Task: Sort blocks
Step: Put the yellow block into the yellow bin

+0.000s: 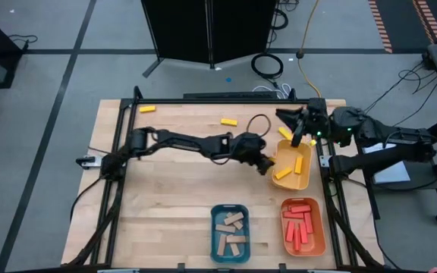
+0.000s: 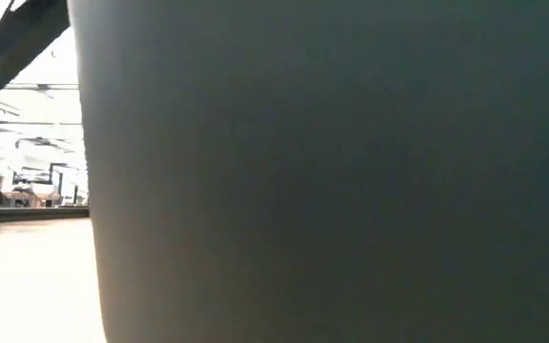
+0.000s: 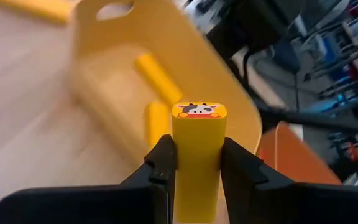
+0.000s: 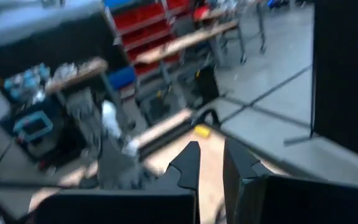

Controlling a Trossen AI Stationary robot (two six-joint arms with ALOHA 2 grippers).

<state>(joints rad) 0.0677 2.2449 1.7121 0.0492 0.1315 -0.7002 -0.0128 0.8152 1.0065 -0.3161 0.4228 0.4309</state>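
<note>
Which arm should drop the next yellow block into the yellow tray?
Left. The left gripper already clamps a yellow block at the yellow tray edge; the right gripper carries nothing.

The high view hangs above, looking straight down on the whole wooden table (image 1: pixel 173 197) and both arms. The low view sits at tabletop level, but a dark surface right against the lens blocks most of it, leaving 1 sliver of table and room at the side. The left wrist view looks past its own fingers, close onto the yellow tray (image 3: pixel 185 68), which the high view also shows (image 1: pixel 300 176). The right wrist view faces across the table edge into the room's shelving (image 4: pixel 160 25).
</note>
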